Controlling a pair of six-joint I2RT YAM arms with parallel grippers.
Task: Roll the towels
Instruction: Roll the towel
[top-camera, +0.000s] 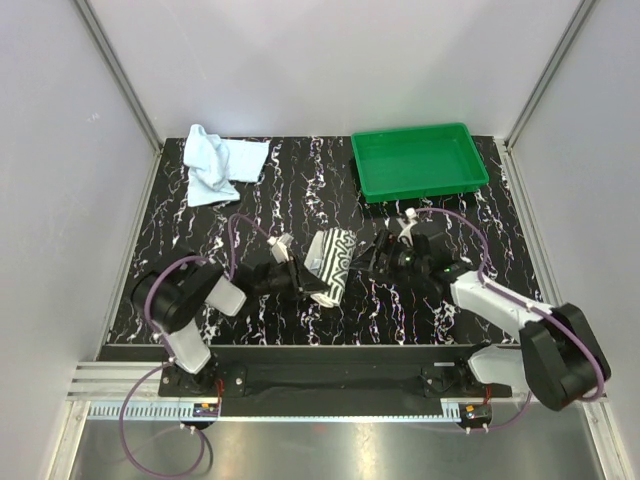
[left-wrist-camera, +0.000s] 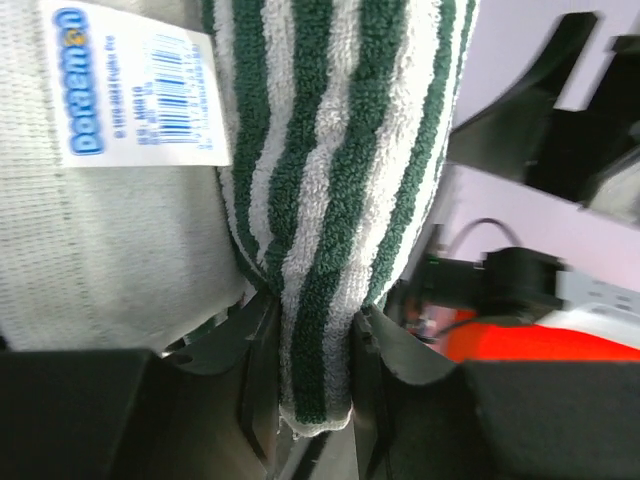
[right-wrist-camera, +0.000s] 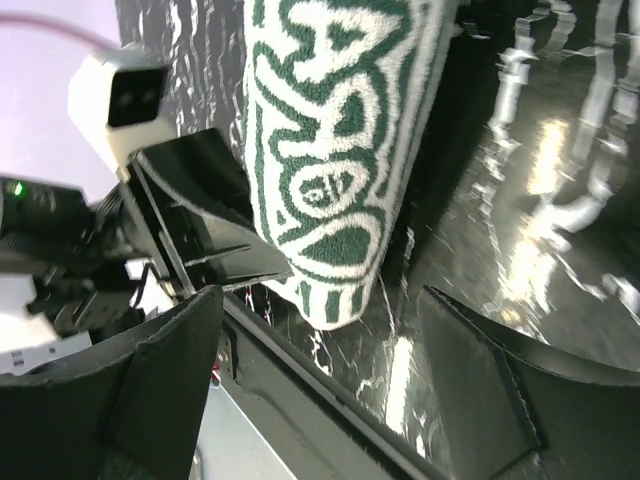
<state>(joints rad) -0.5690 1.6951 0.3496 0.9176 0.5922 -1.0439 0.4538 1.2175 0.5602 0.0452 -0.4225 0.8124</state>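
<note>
The green-and-white towel (top-camera: 335, 262) stands bundled in the middle of the black marbled table (top-camera: 300, 190). My left gripper (top-camera: 306, 282) is shut on its lower end. In the left wrist view a fold of the striped towel (left-wrist-camera: 330, 200) is pinched between the two jaws of the left gripper (left-wrist-camera: 312, 370), and a white printed label (left-wrist-camera: 140, 90) shows on it. My right gripper (top-camera: 374, 258) is just right of the bundle and open. In the right wrist view the towel (right-wrist-camera: 345, 150) hangs ahead of the right gripper (right-wrist-camera: 320, 390), whose spread fingers touch nothing. The pale blue towel (top-camera: 220, 165) lies crumpled at the back left.
A green plastic tray (top-camera: 418, 160) sits at the back right of the table. Grey walls close in the sides and back. The arms' base rail (top-camera: 320, 375) runs along the near edge. The left arm's fingers (right-wrist-camera: 200, 230) show in the right wrist view beside the towel.
</note>
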